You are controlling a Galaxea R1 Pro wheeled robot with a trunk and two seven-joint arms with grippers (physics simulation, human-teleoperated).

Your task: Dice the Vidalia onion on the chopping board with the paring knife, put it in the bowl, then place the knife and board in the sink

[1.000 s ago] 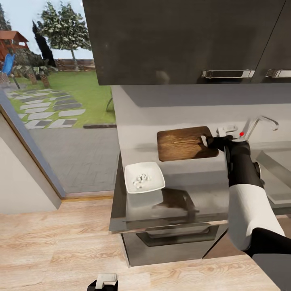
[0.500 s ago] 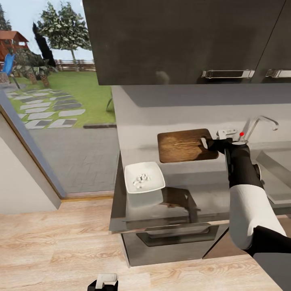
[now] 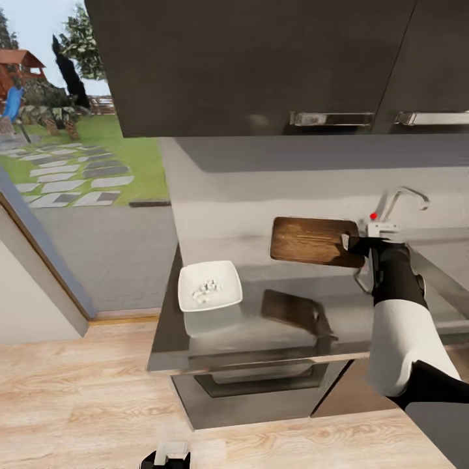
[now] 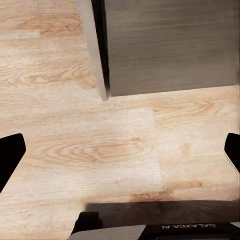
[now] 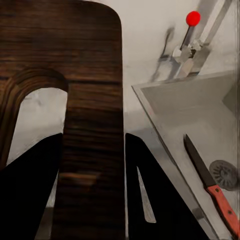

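The right gripper is clamped on the handle end of the chopping board, with the fingers closed on the strip of wood beside the slot hole. In the head view the board is held off the countertop, tilted, with its reflection visible on the grey surface below it. The sink lies at 3 o'clock from the board; the tap with its red knob stands just behind the gripper. The paring knife lies in the basin, its red handle near the round drain.

The white bowl sits on the countertop at 8 o'clock from the board, well apart from it, and contains the diced onion as small whitish bits.

The left gripper hangs low over the wooden floor near the cabinet corner; its fingers are spread wide apart and hold nothing.
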